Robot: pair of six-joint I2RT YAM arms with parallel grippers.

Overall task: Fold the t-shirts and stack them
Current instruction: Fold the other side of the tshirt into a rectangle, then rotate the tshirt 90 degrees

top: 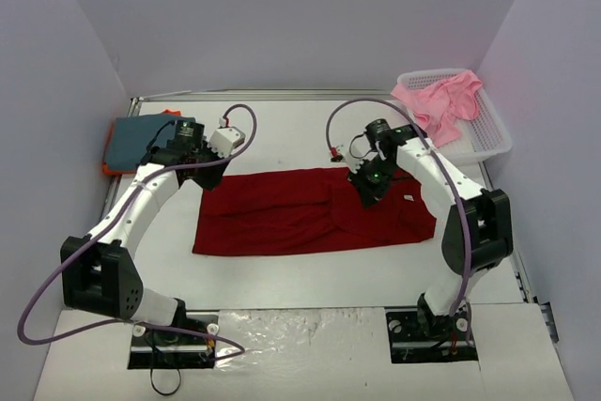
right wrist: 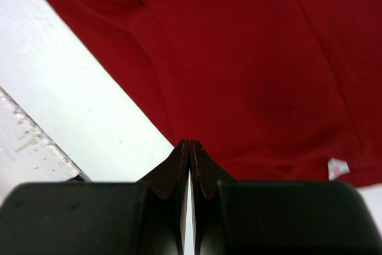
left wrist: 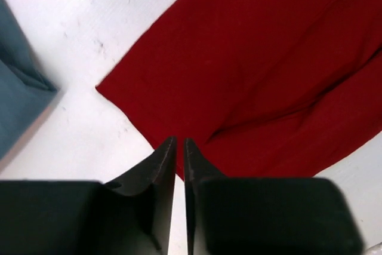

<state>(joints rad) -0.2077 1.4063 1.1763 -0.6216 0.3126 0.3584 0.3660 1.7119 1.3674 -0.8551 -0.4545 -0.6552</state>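
The dark red t-shirt (top: 310, 213) lies spread flat across the middle of the table. My left gripper (top: 205, 173) is at the shirt's far left corner. In the left wrist view its jaws (left wrist: 180, 141) are almost together, just over the edge of the red cloth (left wrist: 268, 58). My right gripper (top: 366, 191) hovers above the shirt's right half. Its jaws (right wrist: 190, 143) are shut on nothing, above the red cloth (right wrist: 250, 58). A folded teal-blue t-shirt (top: 141, 138) lies on an orange one (top: 107, 168) at the far left. A light pink t-shirt (top: 437, 100) hangs out of the basket.
The white lattice basket (top: 493, 133) stands at the far right corner. The teal stack's corner (left wrist: 15, 100) is close to the left gripper. A small white label (right wrist: 337, 168) shows on the red shirt. Walls close in the table on three sides.
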